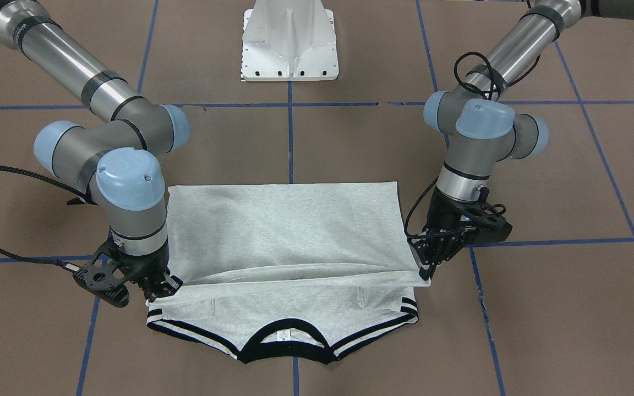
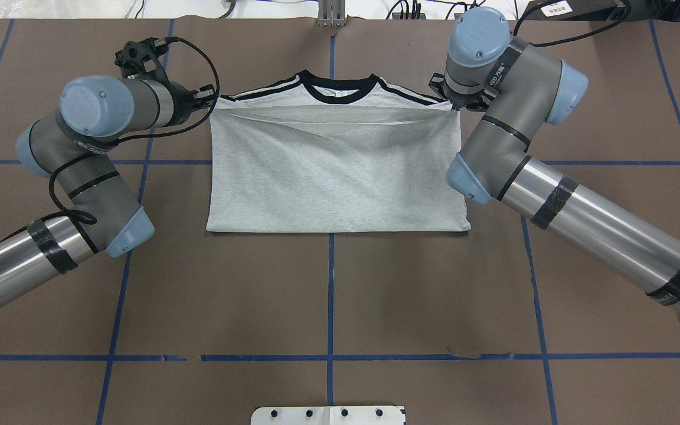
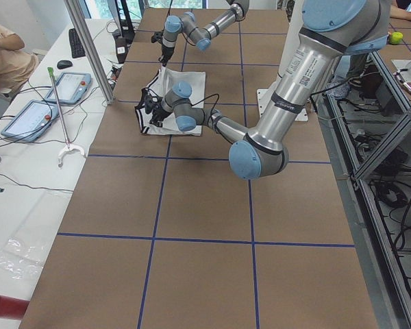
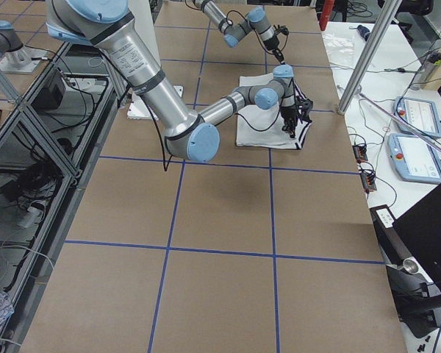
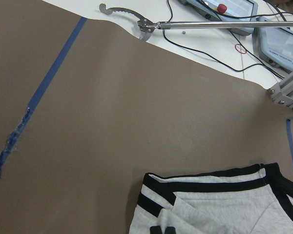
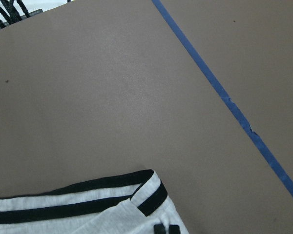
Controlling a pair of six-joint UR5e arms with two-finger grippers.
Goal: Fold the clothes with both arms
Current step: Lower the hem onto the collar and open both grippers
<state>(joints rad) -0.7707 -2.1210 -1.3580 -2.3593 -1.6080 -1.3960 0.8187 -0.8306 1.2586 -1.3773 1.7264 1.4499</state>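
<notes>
The grey T-shirt (image 2: 334,171) lies on the brown table, folded, with its hem pulled over toward the black collar (image 2: 336,88) and striped shoulders. The cartoon print is hidden. My left gripper (image 2: 209,100) is shut on the shirt's folded edge at its corner, which also shows in the front view (image 1: 424,272). My right gripper (image 2: 452,105) is shut on the opposite corner, seen in the front view (image 1: 157,291). Both hold the edge low over the shoulders. The wrist views show the striped sleeves (image 5: 205,187) (image 6: 88,197) just beyond the fingertips.
The white pedestal (image 1: 289,44) stands at the robot's side of the table. Blue tape lines (image 2: 331,295) cross the brown surface. Beyond the far edge lie tablets (image 5: 278,36) and a grabber tool (image 5: 136,22). A person (image 3: 3,48) sits at the side bench.
</notes>
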